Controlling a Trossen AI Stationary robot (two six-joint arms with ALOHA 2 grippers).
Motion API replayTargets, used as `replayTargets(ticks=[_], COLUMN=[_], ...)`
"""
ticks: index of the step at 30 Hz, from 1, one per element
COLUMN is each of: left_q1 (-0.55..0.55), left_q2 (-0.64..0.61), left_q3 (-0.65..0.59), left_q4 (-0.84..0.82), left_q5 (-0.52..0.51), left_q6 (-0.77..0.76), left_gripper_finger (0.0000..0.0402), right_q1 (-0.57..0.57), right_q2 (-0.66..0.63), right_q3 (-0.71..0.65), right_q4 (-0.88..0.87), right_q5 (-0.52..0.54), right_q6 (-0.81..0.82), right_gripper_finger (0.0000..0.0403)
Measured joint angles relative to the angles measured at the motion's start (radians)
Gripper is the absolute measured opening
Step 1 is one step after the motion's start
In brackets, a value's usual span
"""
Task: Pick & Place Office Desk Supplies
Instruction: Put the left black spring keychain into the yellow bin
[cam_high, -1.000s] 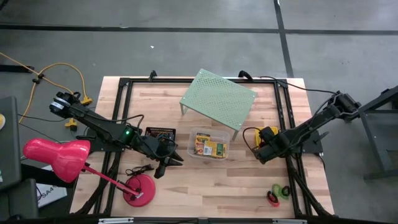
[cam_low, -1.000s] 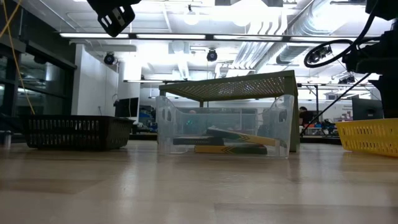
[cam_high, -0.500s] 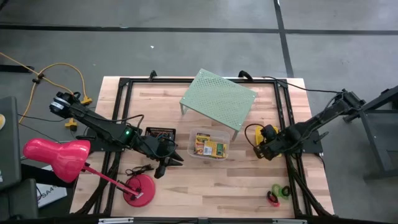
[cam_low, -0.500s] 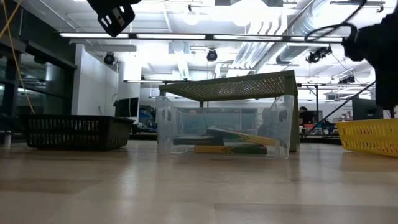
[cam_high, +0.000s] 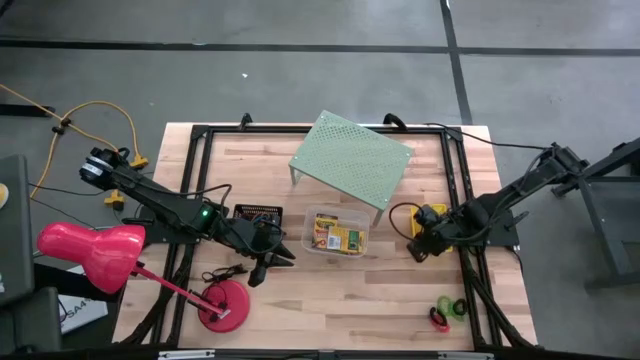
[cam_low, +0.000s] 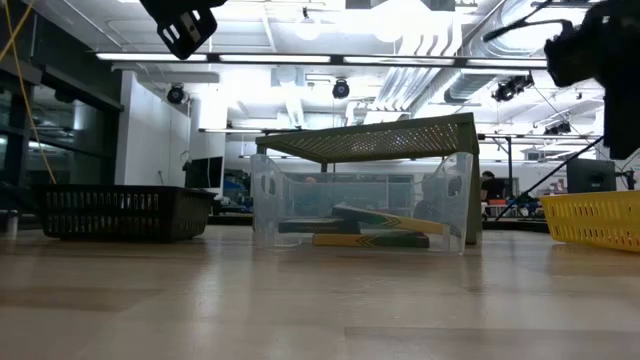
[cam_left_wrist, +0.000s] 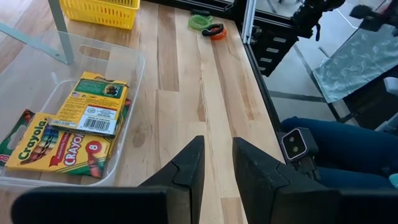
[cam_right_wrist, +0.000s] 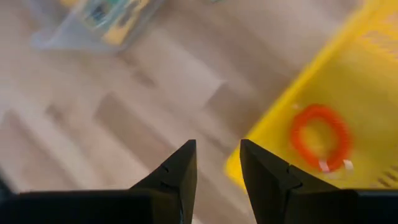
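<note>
The worktop (cam_high: 330, 290) fills the middle of the high view, with the green shelf (cam_high: 350, 160) at upper centre. Just below it sits the tub (cam_high: 337, 232), holding the card boxes (cam_left_wrist: 74, 124). The yellow basket (cam_high: 425, 222) stands right of centre, with an orange ring (cam_right_wrist: 318, 137) lying inside it. The mesh tray (cam_high: 258, 215) lies left of centre.

My right gripper (cam_right_wrist: 216, 163) hangs at the basket's near edge, fingers apart and empty; I judge one drop done. My left gripper (cam_left_wrist: 216, 163) waits near the tray, fingers a little apart, empty.

Green and red rings (cam_high: 447, 311) lie loose at lower right. The next move calls for swinging my right arm down there and closing on one.
</note>
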Motion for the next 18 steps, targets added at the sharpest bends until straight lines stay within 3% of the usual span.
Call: replayTargets(ticks=[11, 18], left_q1=[0.000, 0.000], left_q2=[0.000, 0.000], left_q3=[0.000, 0.000], left_q4=[0.000, 0.000], left_q5=[0.000, 0.000], left_q6=[0.000, 0.000], left_gripper_finger=[0.0078, 0.0078], right_q1=[0.121, 0.255], right_q2=[0.079, 0.210], right_q3=[0.000, 0.000], right_q4=[0.316, 0.412], right_q5=[-0.113, -0.171], right_q6=[-0.176, -0.007], right_gripper_finger=[0.0110, 0.0110])
